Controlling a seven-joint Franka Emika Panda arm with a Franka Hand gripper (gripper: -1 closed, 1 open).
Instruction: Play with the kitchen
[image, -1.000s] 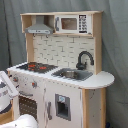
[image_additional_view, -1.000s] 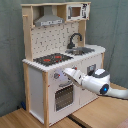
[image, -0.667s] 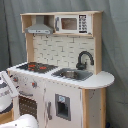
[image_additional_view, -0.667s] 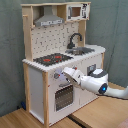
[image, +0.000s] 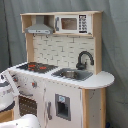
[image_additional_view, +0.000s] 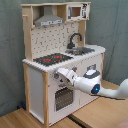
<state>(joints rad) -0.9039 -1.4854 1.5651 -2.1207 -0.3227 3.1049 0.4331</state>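
the tall white and light-wood toy kitchen (image: 60, 75) (image_additional_view: 60, 65) stands upright before a grey-green curtain (image: 115, 45) (image_additional_view: 12, 50) in both exterior views; in the second exterior view it rests on a light wooden desk (image_additional_view: 107, 110). its black stovetop with red burners (image: 36, 66) (image_additional_view: 52, 59) lies beside a metal sink (image: 72, 74) (image_additional_view: 82, 50) with a curved black faucet (image: 84, 59) (image_additional_view: 75, 40). above the stovetop hangs a grey hood (image: 39, 29) (image_additional_view: 48, 20), and next to the hood sits a small white microwave with a window (image: 70, 23) (image_additional_view: 76, 11). a pale tiled back wall (image: 57, 50) (image_additional_view: 52, 37) fills the space between.

in the second exterior view the white robot arm (image_additional_view: 97, 85) reaches in from the second exterior view's right, and its pincer (image_additional_view: 61, 75) is right up against the kitchen's front panel, at the row of knobs (image_additional_view: 75, 69) just above the windowed oven door (image_additional_view: 62, 97). whether it is touching a knob, and whether the pincer is wide or narrow, i cannot tell. in the first exterior view part of the white arm (image: 6, 92) shows at the first exterior view's left edge, in front of the oven side of the kitchen.
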